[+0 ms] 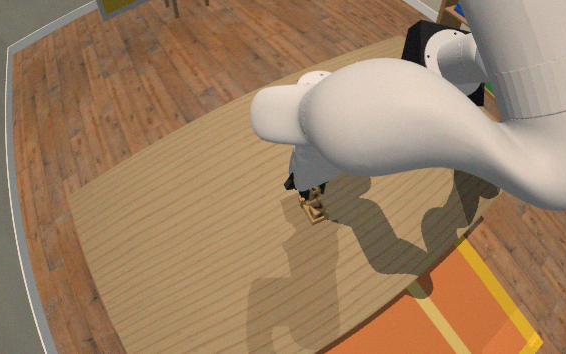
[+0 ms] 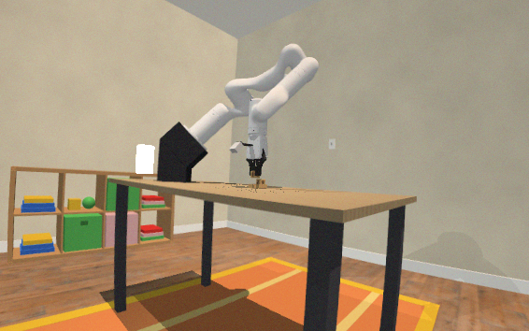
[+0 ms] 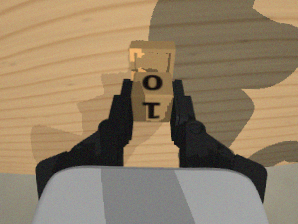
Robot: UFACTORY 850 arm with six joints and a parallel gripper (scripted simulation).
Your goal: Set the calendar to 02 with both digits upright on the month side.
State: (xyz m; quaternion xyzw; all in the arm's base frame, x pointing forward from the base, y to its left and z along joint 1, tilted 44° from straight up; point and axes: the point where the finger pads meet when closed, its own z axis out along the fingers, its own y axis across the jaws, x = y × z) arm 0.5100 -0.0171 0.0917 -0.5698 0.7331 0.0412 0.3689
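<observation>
1 cube (image 3: 153, 98) sits clamped between the fingers of the hand (image 3: 152, 119), faces "0" and "1" showing toward the wrist camera. Judgement: small rigid wooden block, light, flat faces that may slip if squeezed off-centre; gripping 2 opposite flat sides, as now, suits it. Left of the hand: bare worktop (image 2: 298, 198) only. Directly below and just beyond the fingertips: the calendar tray (image 1: 315, 212), holding what looks like the other cube, too small to read. Right of the hand: only the arm's shadow. Arm (image 2: 270, 100) folded high, wrist pointing straight down, the hand close above the tray. Whether the held cube touches the tray floor cannot be told.
</observation>
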